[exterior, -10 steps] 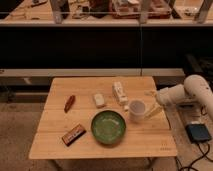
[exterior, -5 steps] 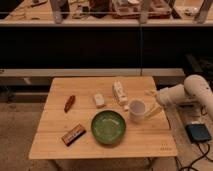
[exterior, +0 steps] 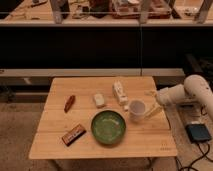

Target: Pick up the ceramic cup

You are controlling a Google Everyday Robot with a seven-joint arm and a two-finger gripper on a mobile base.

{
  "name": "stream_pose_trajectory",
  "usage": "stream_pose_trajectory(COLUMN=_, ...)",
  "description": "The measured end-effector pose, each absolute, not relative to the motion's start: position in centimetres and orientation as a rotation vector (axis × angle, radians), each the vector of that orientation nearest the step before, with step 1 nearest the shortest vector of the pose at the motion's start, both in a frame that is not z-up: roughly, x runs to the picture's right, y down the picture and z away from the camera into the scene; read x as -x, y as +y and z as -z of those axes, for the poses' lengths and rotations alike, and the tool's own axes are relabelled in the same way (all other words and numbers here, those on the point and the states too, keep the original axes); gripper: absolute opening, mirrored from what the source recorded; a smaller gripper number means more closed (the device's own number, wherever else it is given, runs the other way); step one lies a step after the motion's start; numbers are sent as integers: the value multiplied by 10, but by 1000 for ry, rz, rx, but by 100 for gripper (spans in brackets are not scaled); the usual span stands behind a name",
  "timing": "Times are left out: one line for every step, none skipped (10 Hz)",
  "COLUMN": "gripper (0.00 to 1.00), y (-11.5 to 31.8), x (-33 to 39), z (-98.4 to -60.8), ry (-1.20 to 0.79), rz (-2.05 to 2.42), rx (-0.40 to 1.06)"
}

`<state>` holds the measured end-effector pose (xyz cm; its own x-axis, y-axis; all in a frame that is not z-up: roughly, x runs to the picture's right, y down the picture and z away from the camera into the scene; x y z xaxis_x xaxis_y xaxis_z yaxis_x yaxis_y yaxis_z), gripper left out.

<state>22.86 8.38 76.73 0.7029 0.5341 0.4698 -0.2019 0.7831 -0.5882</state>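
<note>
As you look at wooden surface (exterior: 150,145), find ceramic cup (exterior: 136,110) upright on right half, just right of green bowl (exterior: 108,127). Pincer (exterior: 151,111) sits low, just beside cup's right side; contact unclear, and it is open. White arm (exterior: 185,92) reaches in from right. Small white block (exterior: 99,100) lies left of cup. Red-brown item (exterior: 69,103) and brown bar (exterior: 73,135) lie well apart, on left.
</note>
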Motion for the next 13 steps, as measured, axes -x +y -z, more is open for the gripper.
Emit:
stream_pose_trajectory(gripper=80, y=83, x=-229, z=-767, ry=-674, rz=-426, rx=528)
stream_pose_trajectory(gripper=80, y=83, x=-230, z=-768, ry=-665, rz=-410, rx=520)
stream_pose_trajectory(gripper=80, y=84, x=-233, z=-770, ry=-635, rz=-362, rx=500)
stream_pose_trajectory(gripper=80, y=86, x=-237, z=-773, ry=-599, rz=-295, rx=475)
stream_pose_trajectory(gripper=80, y=92, x=-242, z=-775, ry=-554, rz=-188, rx=442)
stream_pose_trajectory(gripper=80, y=99, x=-245, z=-775, ry=-521, rz=-93, rx=418)
stream_pose_trajectory(gripper=80, y=107, x=-244, z=-770, ry=-507, rz=-12, rx=406)
stream_pose_trajectory(gripper=80, y=111, x=-240, z=-764, ry=-513, rz=24, rx=404)
stream_pose_trajectory(gripper=80, y=117, x=-233, z=-754, ry=-539, rz=50, rx=404)
stream_pose_trajectory(gripper=80, y=121, x=-227, z=-743, ry=-577, rz=61, rx=407)
stream_pose_trajectory(gripper=80, y=125, x=-223, z=-737, ry=-596, rz=78, rx=412)
stream_pose_trajectory(gripper=80, y=130, x=-219, z=-734, ry=-606, rz=101, rx=422)
stream_pose_trajectory(gripper=80, y=138, x=-218, z=-736, ry=-601, rz=127, rx=438)
